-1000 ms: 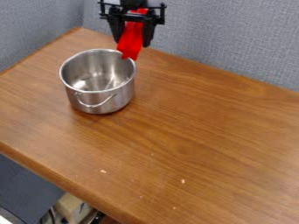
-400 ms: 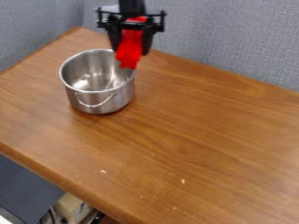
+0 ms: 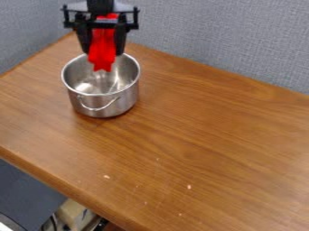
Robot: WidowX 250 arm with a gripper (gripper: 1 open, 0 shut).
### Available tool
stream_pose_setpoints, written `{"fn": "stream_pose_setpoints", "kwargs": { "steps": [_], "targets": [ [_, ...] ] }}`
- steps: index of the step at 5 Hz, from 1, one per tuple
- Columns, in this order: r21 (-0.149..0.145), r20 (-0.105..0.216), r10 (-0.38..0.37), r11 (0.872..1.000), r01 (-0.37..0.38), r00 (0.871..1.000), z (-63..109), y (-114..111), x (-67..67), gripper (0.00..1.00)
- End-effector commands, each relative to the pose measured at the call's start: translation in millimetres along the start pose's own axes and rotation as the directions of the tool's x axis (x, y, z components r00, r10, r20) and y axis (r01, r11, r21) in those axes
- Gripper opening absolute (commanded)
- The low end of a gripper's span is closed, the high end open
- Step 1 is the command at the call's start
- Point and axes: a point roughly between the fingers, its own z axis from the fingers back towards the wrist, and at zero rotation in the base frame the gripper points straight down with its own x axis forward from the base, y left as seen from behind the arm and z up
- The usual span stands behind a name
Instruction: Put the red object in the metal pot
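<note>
The red object is a bright red elongated block hanging upright from my gripper, which is shut on its upper end. The block's lower end hangs just above the open mouth of the metal pot. That pot is a small shiny steel pot standing on the wooden table near the back left, its thin wire handle lying down over the front wall. My black gripper points straight down over the pot's far half. Inside, the pot shows only its bare bottom.
A grey wall runs behind the table. The table's front edge drops off at the lower left, with dark floor and clutter below.
My gripper, still holding the red block, has moved left from beside the pot's far right rim to above the pot's opening.
</note>
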Motion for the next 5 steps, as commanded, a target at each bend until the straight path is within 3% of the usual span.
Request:
{"fn": "stream_pose_setpoints", "kwargs": {
  "steps": [1,2,3,4,5],
  "targets": [
    [0.016,0.059,0.051,0.999,-0.052,0.997,12.4,14,1.4,0.0],
    [0.05,0.043,0.092,0.994,-0.094,0.995,-4.3,23,7.2,0.0],
    [0.078,0.037,0.088,0.993,-0.091,0.995,-22.8,25,5.1,0.0],
    [0.063,0.043,0.033,0.997,-0.035,0.999,-30.5,17,-0.6,0.0],
    [0.065,0.041,0.061,0.996,-0.064,0.997,-30.3,11,1.6,1.0]
  ]
}}
